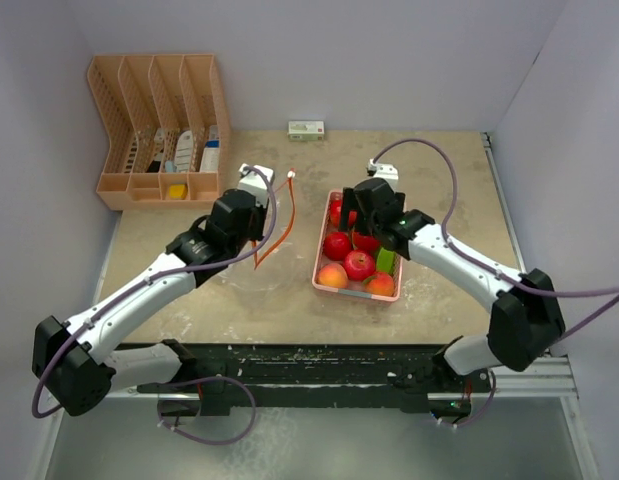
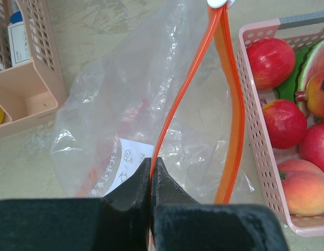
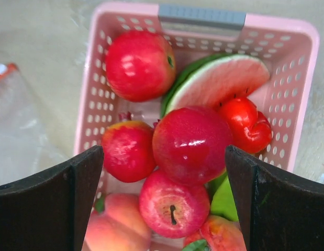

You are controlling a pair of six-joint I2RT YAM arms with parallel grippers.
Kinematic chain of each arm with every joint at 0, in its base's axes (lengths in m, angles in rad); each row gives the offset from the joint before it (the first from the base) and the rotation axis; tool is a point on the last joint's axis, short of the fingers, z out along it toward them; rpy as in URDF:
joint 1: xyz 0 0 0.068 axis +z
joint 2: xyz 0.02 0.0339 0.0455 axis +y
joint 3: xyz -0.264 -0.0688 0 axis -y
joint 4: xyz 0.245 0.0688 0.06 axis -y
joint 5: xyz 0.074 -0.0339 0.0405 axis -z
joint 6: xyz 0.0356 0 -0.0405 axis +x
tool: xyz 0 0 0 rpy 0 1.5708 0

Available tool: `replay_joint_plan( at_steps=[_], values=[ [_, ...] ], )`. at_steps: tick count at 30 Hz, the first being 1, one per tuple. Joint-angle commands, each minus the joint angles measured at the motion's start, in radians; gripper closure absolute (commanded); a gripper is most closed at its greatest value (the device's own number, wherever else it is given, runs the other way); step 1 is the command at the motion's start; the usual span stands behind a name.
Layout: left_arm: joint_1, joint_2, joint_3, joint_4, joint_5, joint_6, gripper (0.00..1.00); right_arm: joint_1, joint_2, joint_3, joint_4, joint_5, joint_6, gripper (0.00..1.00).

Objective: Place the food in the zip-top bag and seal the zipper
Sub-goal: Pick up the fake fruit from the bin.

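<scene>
Left wrist view: the left tool (image 2: pixel 151 163) is clamped tight on one strip of the zipper (image 2: pixel 235 130), holding the bag (image 2: pixel 114 99) with its mouth only narrowly agape. That thin film could slide out of the pinch and the mouth collapse. Just right of the bag, the food (image 1: pixel 357 262) sits in the basket (image 2: pixel 254 136). The right tool (image 3: pixel 164 157) hangs wide apart, holding nothing and straddling an apple (image 3: pixel 192 144). Glossy and crowded, the apple may squirt free, or clip the zipper and land on the worktop (image 1: pixel 439 170).
</scene>
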Motion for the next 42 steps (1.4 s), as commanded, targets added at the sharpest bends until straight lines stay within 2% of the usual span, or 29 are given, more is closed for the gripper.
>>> replay_joint_plan(
  at_steps=[1,8,22,27,33,36,42],
  values=[
    [-0.002,-0.037,-0.006,0.052,0.013,-0.004,1.00,-0.012,0.056,0.011,-0.038,0.020,0.021,0.01],
    [-0.002,-0.050,-0.013,0.051,0.018,0.000,1.00,-0.018,0.134,0.000,-0.063,0.034,0.047,0.01],
    [-0.001,-0.061,-0.026,0.051,0.020,-0.002,1.00,-0.036,0.213,-0.041,-0.002,0.031,0.064,0.01],
    [-0.001,-0.062,-0.030,0.051,0.026,-0.005,1.00,-0.038,0.196,-0.056,0.024,0.057,0.061,0.16],
    [-0.001,-0.055,-0.029,0.052,0.023,-0.003,1.00,-0.038,0.144,-0.055,0.009,0.051,0.051,0.40],
    [-0.002,-0.049,-0.029,0.054,0.024,-0.004,1.00,-0.035,0.074,-0.051,-0.010,0.049,0.004,0.42],
    [-0.001,-0.044,-0.019,0.053,0.027,-0.003,1.00,0.051,-0.164,-0.065,0.134,-0.201,-0.133,0.41]
  ],
)
